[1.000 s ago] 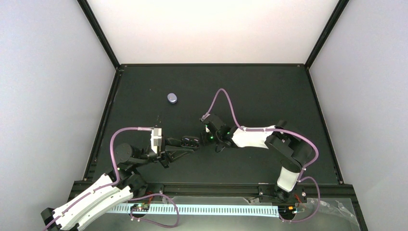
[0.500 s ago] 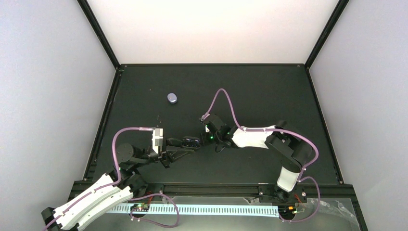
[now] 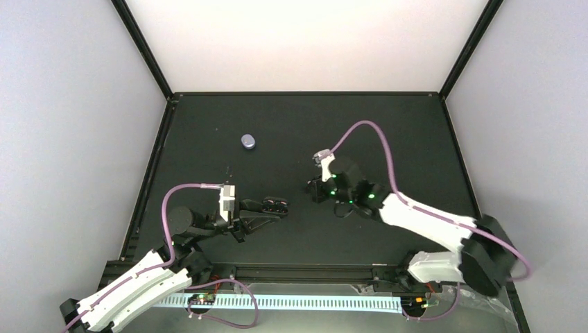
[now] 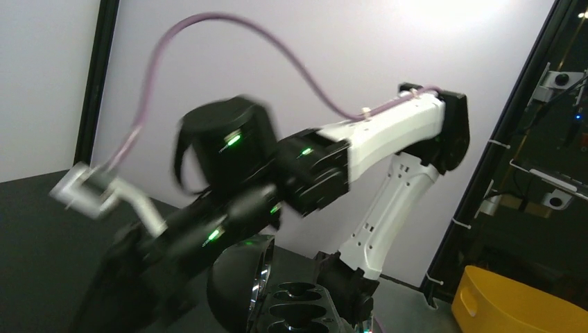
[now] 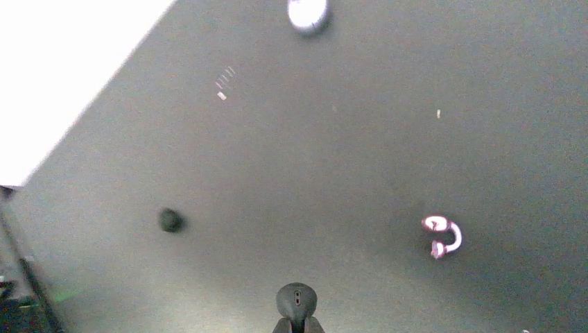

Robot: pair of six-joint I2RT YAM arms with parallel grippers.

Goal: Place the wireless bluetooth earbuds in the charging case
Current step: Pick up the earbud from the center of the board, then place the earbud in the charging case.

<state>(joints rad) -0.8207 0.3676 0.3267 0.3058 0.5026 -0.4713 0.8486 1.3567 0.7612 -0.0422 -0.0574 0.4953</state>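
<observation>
A small lavender oval lies alone on the far left part of the mat and shows pale at the top of the right wrist view (image 5: 307,14). My left gripper (image 3: 267,208) is shut on the charging case, a black open clamshell piece (image 4: 298,305) with dark wells, holding it above the mat. My right gripper (image 5: 296,325) is shut on one dark rounded earbud (image 5: 296,300) and hangs right of that piece (image 3: 274,203), apart from it. A second earbud (image 5: 170,220) lies loose on the mat.
A small pink-white curled shape (image 5: 444,236) shows on the mat to the right. Faint white tick marks (image 5: 225,73) lie near the lavender oval. Black frame rails (image 3: 305,94) border the mat. The right arm (image 4: 388,139) fills the left wrist view, blurred.
My right gripper shut at the black piece, then pulled away to the right and up; the whole right arm swung right. The left arm and its piece stayed still.
</observation>
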